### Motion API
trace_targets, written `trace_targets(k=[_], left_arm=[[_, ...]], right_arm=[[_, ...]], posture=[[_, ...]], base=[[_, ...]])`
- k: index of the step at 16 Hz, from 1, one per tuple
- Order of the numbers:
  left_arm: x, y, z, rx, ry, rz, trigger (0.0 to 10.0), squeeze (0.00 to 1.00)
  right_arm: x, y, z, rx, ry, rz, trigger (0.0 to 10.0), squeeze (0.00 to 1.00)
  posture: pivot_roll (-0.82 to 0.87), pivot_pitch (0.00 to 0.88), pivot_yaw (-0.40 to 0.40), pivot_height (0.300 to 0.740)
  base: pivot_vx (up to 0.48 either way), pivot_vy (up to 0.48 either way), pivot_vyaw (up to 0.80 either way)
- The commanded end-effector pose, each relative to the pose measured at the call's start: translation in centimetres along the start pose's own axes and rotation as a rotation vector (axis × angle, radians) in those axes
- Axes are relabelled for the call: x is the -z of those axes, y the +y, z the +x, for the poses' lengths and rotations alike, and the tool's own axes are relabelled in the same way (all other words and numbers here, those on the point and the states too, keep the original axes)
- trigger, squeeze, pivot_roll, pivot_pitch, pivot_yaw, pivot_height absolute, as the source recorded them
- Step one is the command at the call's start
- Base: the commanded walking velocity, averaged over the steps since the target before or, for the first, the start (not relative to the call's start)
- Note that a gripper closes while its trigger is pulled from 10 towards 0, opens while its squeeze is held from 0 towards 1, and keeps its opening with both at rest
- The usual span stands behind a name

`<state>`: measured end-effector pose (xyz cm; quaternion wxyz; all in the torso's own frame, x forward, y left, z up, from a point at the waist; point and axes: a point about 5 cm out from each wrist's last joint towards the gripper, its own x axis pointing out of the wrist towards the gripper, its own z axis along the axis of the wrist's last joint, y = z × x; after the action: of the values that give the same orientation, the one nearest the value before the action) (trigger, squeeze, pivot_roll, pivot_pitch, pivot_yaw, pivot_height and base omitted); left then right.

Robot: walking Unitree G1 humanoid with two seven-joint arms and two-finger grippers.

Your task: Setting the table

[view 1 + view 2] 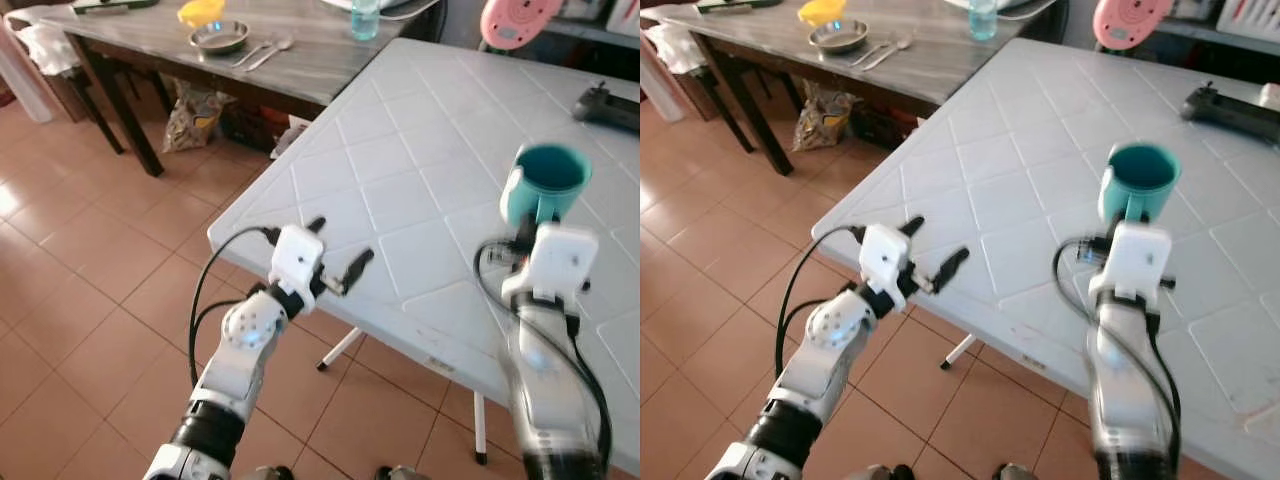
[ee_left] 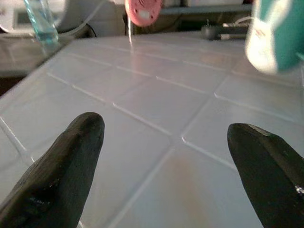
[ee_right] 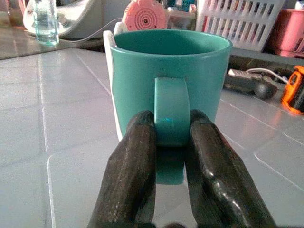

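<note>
- Floor: terracotta tiles with dark grout, running under both counters.
- Far left: a dark-legged counter with a grey streaked top. On it, a round metal bowl, a fork and a spoon lying just beside the bowl, something yellow behind the bowl, and a clear bluish bottle near its right end. A patterned bag sits on the floor beneath it.
- Left gripper: hovers over the near corner of the white counter, its black fingers spread wide with nothing between them.
- White counter: moulded plastic with a matte surface, scored in a diamond grid of shallow grooves; rounded corner, thin white legs below.
- Right gripper: fingers pinched onto the flat strap handle of the teal mug, one on each side. The mug is smooth glazed ceramic with a wide mouth and straight walls. It stands upright over the white counter, right of centre; whether its base touches the surface cannot be told.
- Far right: a black handheld device lies on the white counter's far edge. Behind it, a round pink object, a white slatted basket and an orange tool.
</note>
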<state>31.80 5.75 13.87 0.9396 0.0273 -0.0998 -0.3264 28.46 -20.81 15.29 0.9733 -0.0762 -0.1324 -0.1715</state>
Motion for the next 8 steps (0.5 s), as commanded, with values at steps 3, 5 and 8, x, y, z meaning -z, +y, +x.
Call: trace_targets(k=[3, 5, 8], left_arm=[[0.4, 0.9, -0.4, -0.064, 0.006, 0.004, 10.0, 0.00], [0.3, 1.4, -0.5, -0.107, -0.007, 0.002, 10.0, 0.00], [0.3, 2.4, -1.0, -0.197, -0.005, 0.014, 10.0, 0.00]], right_arm=[[-1.7, -0.4, -2.0, -0.019, -0.033, 0.009, 0.0, 0.00], [-2.6, -0.8, -3.2, -0.012, -0.032, 0.006, 0.0, 0.00], [-3.4, -1.3, -4.5, 0.004, -0.028, -0.010, 0.0, 0.00]], posture=[[-0.01, 0.087, 0.043, 0.740], [-0.03, 0.078, 0.036, 0.740], [-0.03, 0.070, 0.031, 0.740]], base=[[0.000, 0.000, 0.00], [0.000, 0.000, 0.00], [0.000, 0.000, 0.00]])
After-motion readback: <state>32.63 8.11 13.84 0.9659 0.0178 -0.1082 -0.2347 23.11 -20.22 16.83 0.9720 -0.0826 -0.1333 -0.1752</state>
